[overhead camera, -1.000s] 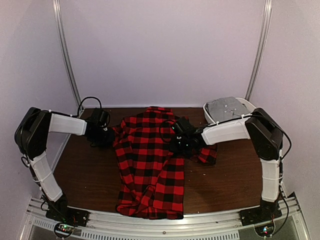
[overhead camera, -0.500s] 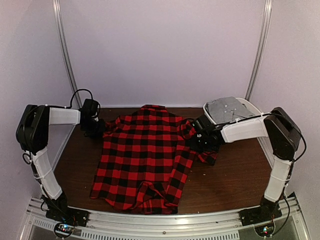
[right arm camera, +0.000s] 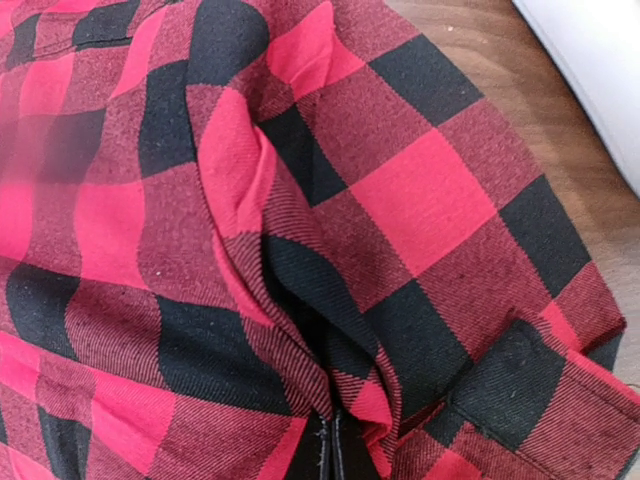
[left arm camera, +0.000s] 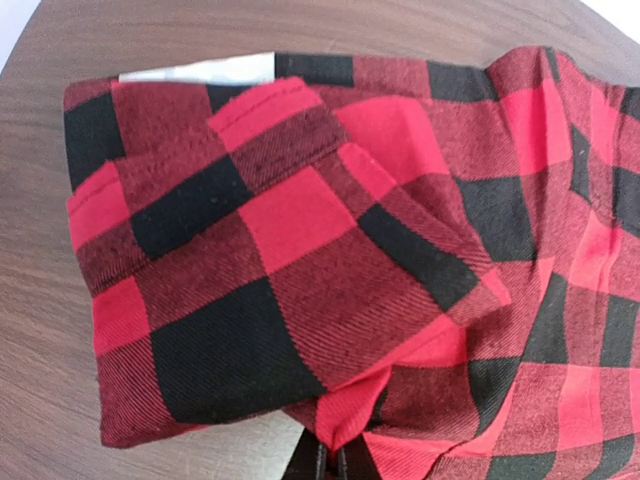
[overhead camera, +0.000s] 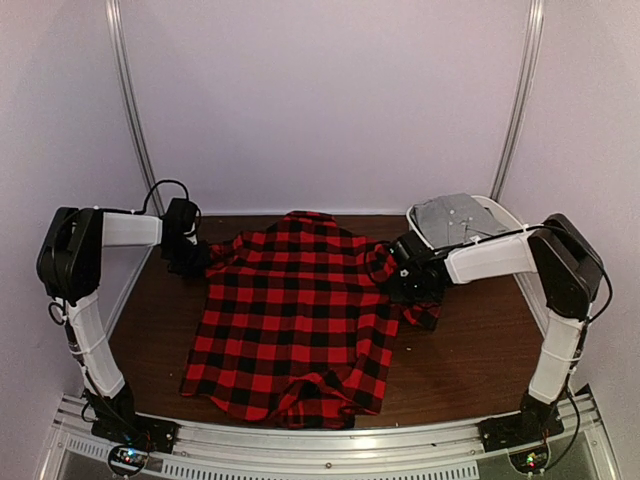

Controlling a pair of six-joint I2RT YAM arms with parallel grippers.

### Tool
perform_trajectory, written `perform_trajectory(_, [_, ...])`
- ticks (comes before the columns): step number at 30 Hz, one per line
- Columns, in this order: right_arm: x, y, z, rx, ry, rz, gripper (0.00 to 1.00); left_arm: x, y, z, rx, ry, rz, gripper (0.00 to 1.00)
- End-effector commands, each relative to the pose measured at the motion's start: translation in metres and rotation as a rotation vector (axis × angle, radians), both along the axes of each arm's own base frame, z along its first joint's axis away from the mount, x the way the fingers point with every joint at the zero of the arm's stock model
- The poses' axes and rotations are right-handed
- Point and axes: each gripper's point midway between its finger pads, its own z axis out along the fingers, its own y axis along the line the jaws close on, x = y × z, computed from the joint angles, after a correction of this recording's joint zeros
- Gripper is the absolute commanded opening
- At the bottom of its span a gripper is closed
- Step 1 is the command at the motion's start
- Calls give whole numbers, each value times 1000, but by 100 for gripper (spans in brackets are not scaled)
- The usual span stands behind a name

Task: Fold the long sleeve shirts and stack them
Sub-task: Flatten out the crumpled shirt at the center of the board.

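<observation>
A red-and-black check long sleeve shirt point(overhead camera: 295, 320) lies spread flat on the brown table, collar toward the back. My left gripper point(overhead camera: 197, 257) is shut on the shirt's left shoulder; the left wrist view shows cloth point(left arm camera: 300, 270) pinched between the closed fingertips point(left arm camera: 331, 463). My right gripper point(overhead camera: 398, 275) is shut on the right shoulder, where the folded sleeve point(overhead camera: 420, 312) bunches; the right wrist view shows the cloth point(right arm camera: 330, 230) gathered into the closed fingertips point(right arm camera: 327, 452).
A white bin point(overhead camera: 500, 215) holding a folded grey garment point(overhead camera: 450, 215) stands at the back right of the table, just behind my right arm. Metal rails run along the near table edge point(overhead camera: 330, 460). White walls close in the back and sides.
Both grippers pulled outward and back, spreading the shirt from a narrow bunched strip into a wide flat shape. In the last half second the shirt settled slightly.
</observation>
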Motion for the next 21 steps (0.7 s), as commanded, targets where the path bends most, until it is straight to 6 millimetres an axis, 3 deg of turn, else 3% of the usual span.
perform_trajectory(1, [8,-30,11,-123,-6,-24,5,12,12,9,43,-23,12,6])
perform_trajectory(4, [6,-28,23,-120,-10,-5,19,12,9,11,35,-18,0,17])
perform_trajectory(6, [0,-25,30,-109,-14,12,28,13,8,16,26,-25,-6,30])
perform_trajectory(10, [-21,-13,41,-97,-16,56,35,13,3,32,1,-54,-23,52])
perform_trajectory(17, [-85,40,41,-4,25,194,36,-11,-15,60,-44,-101,-60,63])
perform_trajectory(21, [-122,62,31,38,63,254,36,-45,-55,65,-134,-103,-142,63])
